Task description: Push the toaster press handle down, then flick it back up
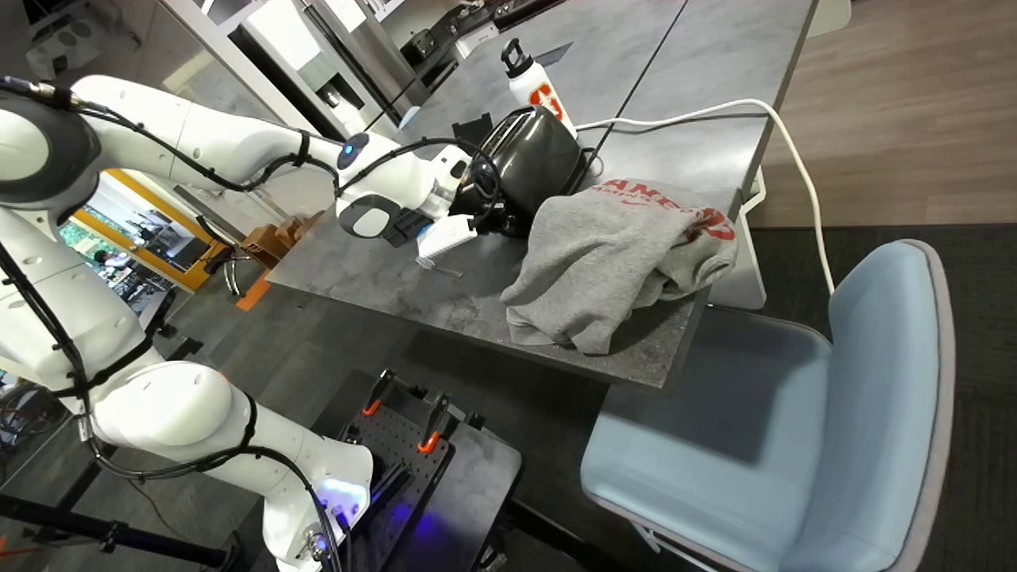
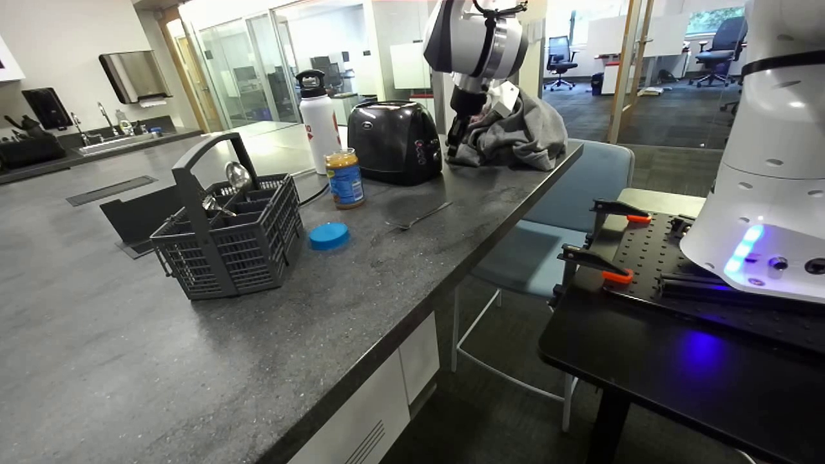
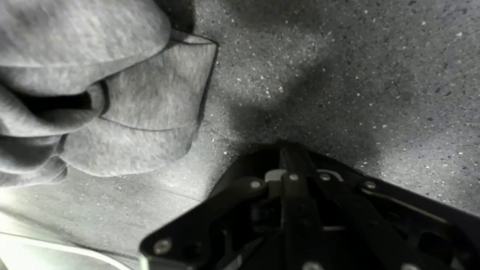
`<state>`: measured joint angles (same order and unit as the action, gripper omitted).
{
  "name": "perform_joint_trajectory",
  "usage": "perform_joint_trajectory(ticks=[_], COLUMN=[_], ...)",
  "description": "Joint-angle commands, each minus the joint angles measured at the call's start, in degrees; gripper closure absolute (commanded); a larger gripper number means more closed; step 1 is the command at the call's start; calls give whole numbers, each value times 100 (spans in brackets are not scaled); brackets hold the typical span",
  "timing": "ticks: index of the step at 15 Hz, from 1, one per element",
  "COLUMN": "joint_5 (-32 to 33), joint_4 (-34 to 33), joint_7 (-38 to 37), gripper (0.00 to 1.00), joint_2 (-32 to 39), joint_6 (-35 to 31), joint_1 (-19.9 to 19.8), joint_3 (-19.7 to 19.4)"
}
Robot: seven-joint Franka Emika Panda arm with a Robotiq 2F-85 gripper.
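While the toaster stands upright on the table, the gripper points downward just beside the end that bears the toaster's controls, near a crumpled grey sweatshirt with red lettering. In the wrist view the gripper's two fingers lie together, and the folds of the sweatshirt rest apart from them on the table. Whether the fingers touch the toaster cannot be told, and the press handle is too small or too hidden to make out. In both exterior views a white bottle with a black cap and a red mark stands upright just beside the toaster. In an exterior view a jar with a blue label stands near both, a blue lid lies flat beside it, and a thin metal utensil lies closer to the table's edge. Well apart from the toaster, a dark grey basket with a raised handle holds metal cutlery. A white cable crosses the table and drops over its edge, until the backrest of a light-blue chair hides it.
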<state>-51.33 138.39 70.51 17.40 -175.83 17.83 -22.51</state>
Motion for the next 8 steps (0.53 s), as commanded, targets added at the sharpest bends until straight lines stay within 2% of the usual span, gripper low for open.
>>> perform_joint_trajectory(ticks=[1,8], joint_5=[-51,-117], joint_4=[3,-3], joint_7=[114,182], gripper=[100,100], joint_2=[-71,-121], joint_6=[-52,-173], joint_1=[-38,-104], joint_3=[90,208])
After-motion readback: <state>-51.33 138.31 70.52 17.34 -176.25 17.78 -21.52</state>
